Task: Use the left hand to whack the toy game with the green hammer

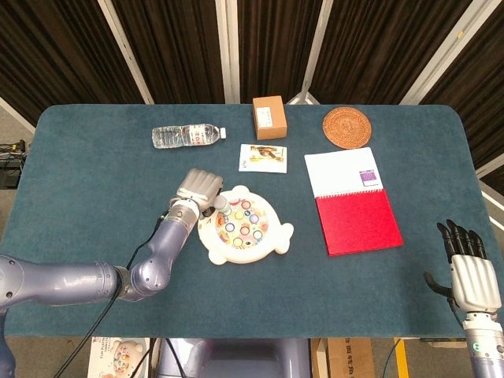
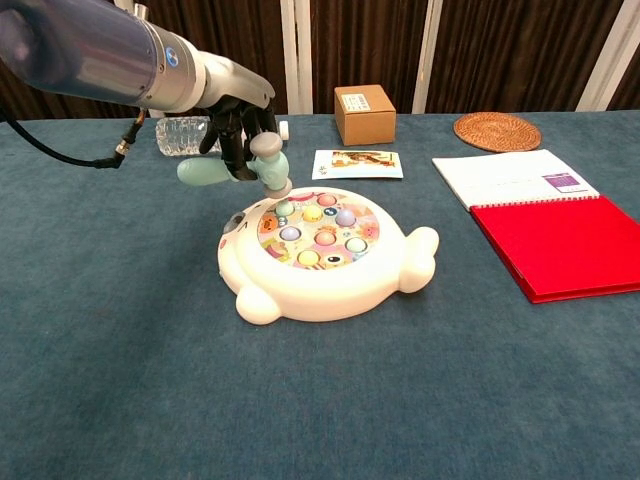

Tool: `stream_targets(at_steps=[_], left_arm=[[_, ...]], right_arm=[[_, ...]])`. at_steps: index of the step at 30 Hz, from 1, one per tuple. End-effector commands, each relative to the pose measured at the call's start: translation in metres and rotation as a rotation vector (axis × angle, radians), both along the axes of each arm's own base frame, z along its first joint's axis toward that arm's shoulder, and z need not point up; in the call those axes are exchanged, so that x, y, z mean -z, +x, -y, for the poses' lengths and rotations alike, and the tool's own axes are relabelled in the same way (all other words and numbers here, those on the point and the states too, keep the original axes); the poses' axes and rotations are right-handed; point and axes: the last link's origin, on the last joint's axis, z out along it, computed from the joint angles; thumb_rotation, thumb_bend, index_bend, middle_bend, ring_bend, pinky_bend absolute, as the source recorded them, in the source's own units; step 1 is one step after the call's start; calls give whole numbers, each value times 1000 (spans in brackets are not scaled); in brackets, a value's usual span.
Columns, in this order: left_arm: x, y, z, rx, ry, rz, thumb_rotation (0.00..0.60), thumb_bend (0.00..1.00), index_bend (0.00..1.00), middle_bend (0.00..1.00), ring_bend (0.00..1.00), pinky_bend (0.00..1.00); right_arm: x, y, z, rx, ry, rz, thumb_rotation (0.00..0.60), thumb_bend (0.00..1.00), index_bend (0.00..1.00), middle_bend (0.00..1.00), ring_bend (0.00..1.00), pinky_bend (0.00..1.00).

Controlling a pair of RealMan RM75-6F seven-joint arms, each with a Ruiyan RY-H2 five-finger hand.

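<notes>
From the head view, the left hand point(image 1: 198, 187) was closed around the green hammer point(image 1: 218, 204) at the far-left rim of the toy game point(image 1: 244, 231), mid-table, while the right hand point(image 1: 471, 272) hung idle with fingers straight, holding nothing. In the chest view, the hammer head hovered just above the back-left pegs, so a short wrist-led drop squarely onto one peg looked best.

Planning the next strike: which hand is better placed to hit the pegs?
Left hand: it holds the green hammer over the round white toy game. Right hand waits over the table's near-right corner.
</notes>
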Motion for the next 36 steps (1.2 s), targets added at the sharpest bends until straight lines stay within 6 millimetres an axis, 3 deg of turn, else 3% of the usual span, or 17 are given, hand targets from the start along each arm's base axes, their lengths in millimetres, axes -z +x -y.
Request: stream_targets(at_steps=[1, 19, 25, 36], left_arm=[[2, 2, -1, 3, 1, 3, 600, 725, 676, 589, 490, 576], [23, -3, -1, -5, -16, -43, 600, 726, 676, 589, 490, 576], [22, -3, -2, -1, -8, -40, 600, 726, 676, 589, 490, 576], [8, 17, 2, 34, -4, -3, 600, 726, 676, 589, 490, 576]], right_arm=[[0, 0, 0, 1, 0, 1, 600, 265, 0, 0, 0, 0], [0, 0, 0, 4, 5, 15, 600, 265, 0, 0, 0, 0], [-1, 0, 0, 4, 4, 14, 600, 264, 0, 0, 0, 0], [0, 1, 0, 3, 6, 17, 600, 265, 0, 0, 0, 0]])
